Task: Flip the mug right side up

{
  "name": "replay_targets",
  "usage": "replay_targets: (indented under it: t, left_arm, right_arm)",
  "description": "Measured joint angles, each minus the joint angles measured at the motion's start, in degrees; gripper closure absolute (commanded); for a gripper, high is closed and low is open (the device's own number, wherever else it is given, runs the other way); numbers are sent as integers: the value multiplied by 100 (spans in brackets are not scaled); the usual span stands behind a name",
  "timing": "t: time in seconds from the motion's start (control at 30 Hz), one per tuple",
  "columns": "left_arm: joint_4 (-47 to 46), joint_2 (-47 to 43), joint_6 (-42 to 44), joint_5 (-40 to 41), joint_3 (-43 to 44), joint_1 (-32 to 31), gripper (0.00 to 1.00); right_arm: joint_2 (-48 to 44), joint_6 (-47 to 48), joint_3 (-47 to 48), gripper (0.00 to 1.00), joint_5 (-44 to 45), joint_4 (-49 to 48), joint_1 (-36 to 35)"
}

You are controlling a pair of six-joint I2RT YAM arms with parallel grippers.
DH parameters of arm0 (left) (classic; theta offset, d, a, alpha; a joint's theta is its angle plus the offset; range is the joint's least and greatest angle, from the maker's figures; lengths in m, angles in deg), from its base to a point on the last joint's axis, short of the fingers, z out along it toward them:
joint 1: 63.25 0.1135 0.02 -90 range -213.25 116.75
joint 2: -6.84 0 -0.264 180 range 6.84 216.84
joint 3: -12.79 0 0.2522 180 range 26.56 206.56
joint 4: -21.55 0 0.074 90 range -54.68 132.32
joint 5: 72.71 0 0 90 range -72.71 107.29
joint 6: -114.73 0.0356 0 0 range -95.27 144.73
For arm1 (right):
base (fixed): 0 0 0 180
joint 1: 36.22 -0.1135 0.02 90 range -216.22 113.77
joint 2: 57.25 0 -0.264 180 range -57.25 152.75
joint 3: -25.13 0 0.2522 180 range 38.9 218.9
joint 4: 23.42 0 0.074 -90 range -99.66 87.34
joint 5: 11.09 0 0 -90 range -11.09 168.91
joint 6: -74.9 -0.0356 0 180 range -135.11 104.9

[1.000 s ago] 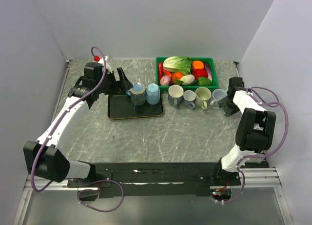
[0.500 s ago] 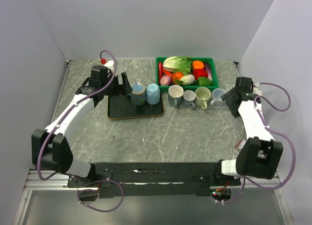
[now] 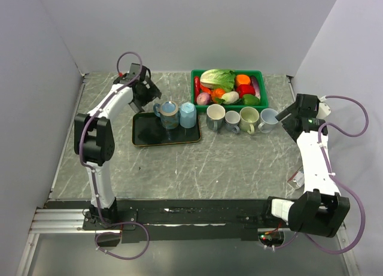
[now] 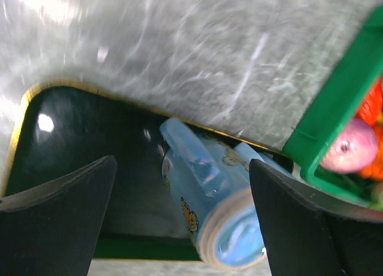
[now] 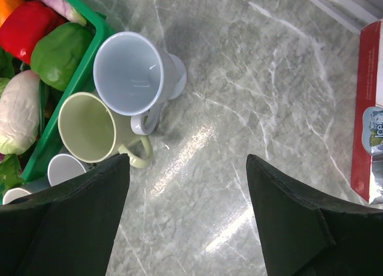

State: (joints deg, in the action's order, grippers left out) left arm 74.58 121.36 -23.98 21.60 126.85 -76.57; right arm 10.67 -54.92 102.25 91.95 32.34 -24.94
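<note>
Though partly hidden by spread left gripper (image 4: 182,163), blue mug (image 4: 222,228) on tray (image 4: 72,138); right gripper (image 5: 187,158) also spread.

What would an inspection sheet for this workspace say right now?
Surface: grey marbled table, no spills seen.
Job's things: handled mug and paler mug on the black tray; the paler one looks inverted.
Clutter: row of four upright mugs, green basket of vegetables, red carton at the right.
Grippers: left gripper open above the tray's far edge, holding nothing; right gripper open over bare table beside the row, holding nothing.
Cables: purple cables loop along both arms, clear of the mugs.
Surroundings: plain grey walls; nothing else seen.
</note>
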Motion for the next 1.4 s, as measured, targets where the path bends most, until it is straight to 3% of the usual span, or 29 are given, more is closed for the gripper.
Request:
replay_targets:
  t: [0.1, 0.27, 0.57, 0.77, 1.0, 1.17, 1.4]
  left_arm:
    - [315, 118, -702, -13, 9, -4, 4]
    - [426, 125, -1700, -136, 0, -4, 21]
    - [332, 334, -2402, -439, 0, -4, 39]
    - [205, 566, -2588, -608, 0, -4, 59]
    - [42, 621, -2533, -815, 13, -11, 99]
    - [-52, 619, -2208, -1008, 4, -2, 99]
    - [-533, 299, -1034, -1631, -509, -4, 99]
  right_arm:
    - [-28, 35, -2, 15, 31, 15, 0]
    - [-103, 83, -4, 15, 138, 42, 0]
    - [-109, 162, -7, 16, 260, 63, 0]
    - [-125, 179, -105, 16, 315, 63, 0]
    - [-160, 181, -160, 16, 400, 72, 0]
    - [-210, 205, -170, 16, 396, 70, 0]
    - [-234, 367, -168, 16, -116, 26, 0]
